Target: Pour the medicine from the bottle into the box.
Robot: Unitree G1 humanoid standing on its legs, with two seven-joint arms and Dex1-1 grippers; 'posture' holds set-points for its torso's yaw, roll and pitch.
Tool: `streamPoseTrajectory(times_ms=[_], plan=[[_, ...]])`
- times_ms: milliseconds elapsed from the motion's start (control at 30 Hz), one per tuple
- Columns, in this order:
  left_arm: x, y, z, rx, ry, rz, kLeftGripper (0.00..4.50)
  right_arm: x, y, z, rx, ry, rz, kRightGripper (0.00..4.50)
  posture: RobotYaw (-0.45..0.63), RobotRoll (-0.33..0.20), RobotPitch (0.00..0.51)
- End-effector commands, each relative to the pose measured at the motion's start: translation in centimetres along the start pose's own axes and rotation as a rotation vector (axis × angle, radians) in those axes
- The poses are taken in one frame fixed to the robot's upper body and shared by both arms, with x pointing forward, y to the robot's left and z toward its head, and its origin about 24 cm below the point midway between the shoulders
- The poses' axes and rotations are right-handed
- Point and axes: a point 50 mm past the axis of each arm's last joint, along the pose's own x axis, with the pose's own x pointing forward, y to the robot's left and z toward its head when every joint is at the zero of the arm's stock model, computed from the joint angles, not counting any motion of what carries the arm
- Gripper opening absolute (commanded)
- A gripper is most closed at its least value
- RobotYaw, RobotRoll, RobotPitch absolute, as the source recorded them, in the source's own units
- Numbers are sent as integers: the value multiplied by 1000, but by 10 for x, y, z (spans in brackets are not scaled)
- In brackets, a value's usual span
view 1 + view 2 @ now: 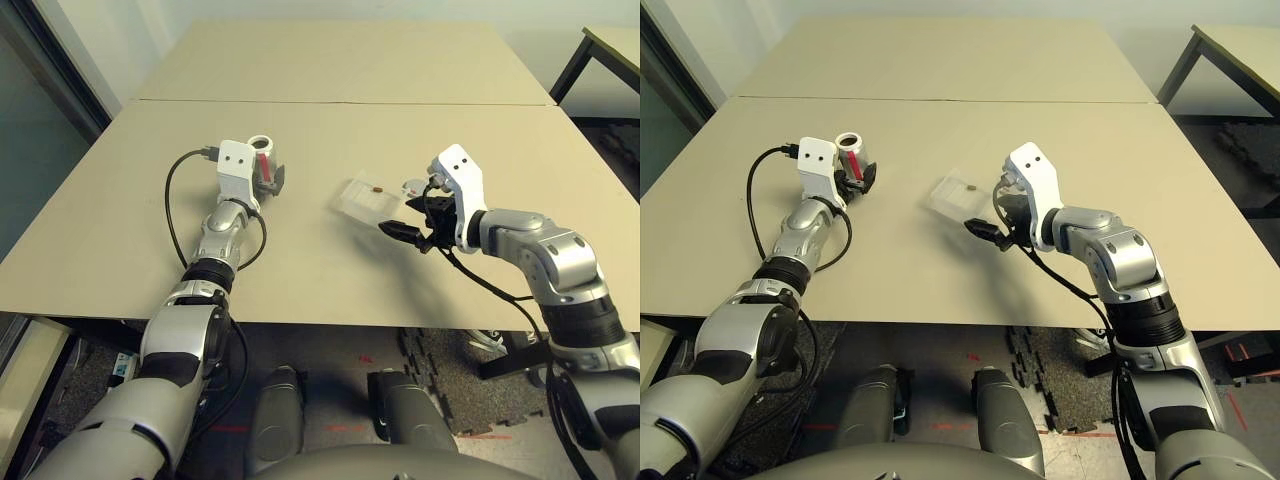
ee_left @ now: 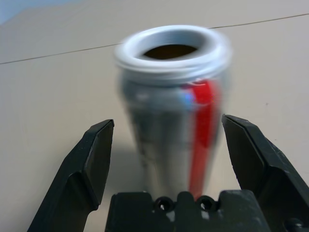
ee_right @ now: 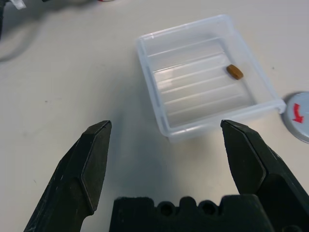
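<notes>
We read the pour as done: the medicine lies inside the box, near one wall, and the bottle stands upright and uncapped on the surface, well to the left of the box. Our left claw has its fingers spread wide on either side of the bottle, with a gap showing on both sides, so nothing is clamped. Our right claw is also spread apart and empty, hanging just short of the box's near wall, with the cap lying flat just beside the box's corner.

The main risk we see is the left claw's retreat. The bottle sits deep between the fingers, so any sideways drift or roll while backing off could clip it and knock it over. On the other side, a forward nudge from the right claw could shove the light box and bounce the pill out.
</notes>
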Motion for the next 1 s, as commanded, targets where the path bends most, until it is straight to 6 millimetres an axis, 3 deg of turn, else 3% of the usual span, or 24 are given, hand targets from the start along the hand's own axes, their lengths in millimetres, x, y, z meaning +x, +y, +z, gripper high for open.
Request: streamPoseTrajectory(times_ms=[33,567,900,1000], plan=[[-1,0,-1,-6,-4,4,4484,0,4,3,2,-15,12,4500,-137,0,118],[-21,-11,-10,-63,-40,-49,4484,-23,-12,3,16,-32,-61,4500,-112,0,107],[-56,1,-7,-136,-33,37,4484,-45,-33,14,122,-145,-147,4500,-67,0,109],[-73,7,-4,-141,-37,49,4484,-49,-50,20,189,-253,-276,4500,-56,0,113]])
